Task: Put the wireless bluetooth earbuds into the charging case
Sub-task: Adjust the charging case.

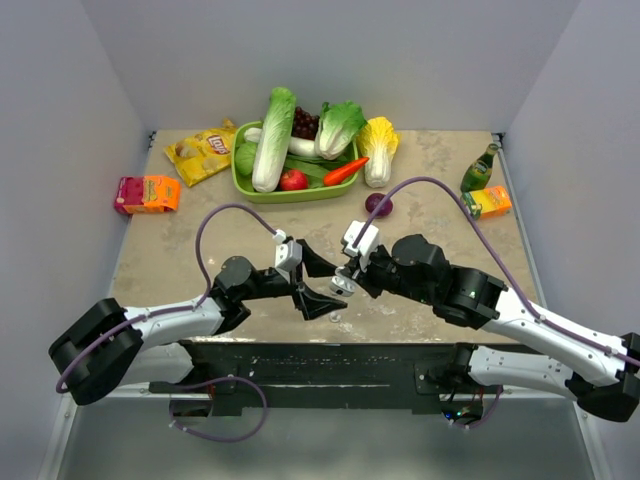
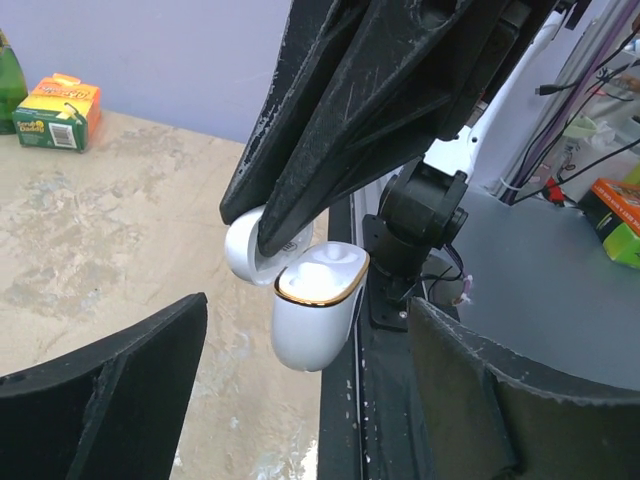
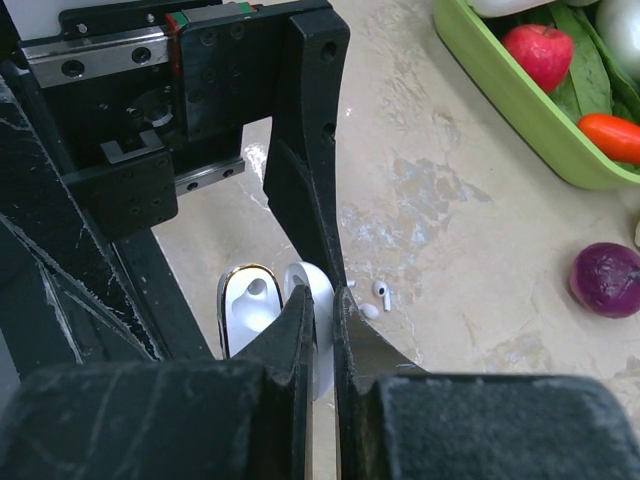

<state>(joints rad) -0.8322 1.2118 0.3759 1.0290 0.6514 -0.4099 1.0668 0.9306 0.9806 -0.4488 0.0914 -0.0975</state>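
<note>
Status: insertion not started. The small white rounded plastic charging case (image 3: 248,312) is held off the mottled beige tabletop (image 3: 450,230) at its near middle. Its lid is hinged open, the gold-trimmed rim is exposed, and the one visible socket looks empty. The right gripper (image 3: 322,300) is clamped on the lid. The left gripper (image 1: 320,282) stands wide apart beside the case, holding nothing. The two tiny glossy white earbuds (image 3: 382,293) lie on the tabletop close to the case (one shows a short stem). Both need pickup and seating. The case shell is smooth and glossy; the black fingers (image 3: 290,345) are matte and scuffed.
</note>
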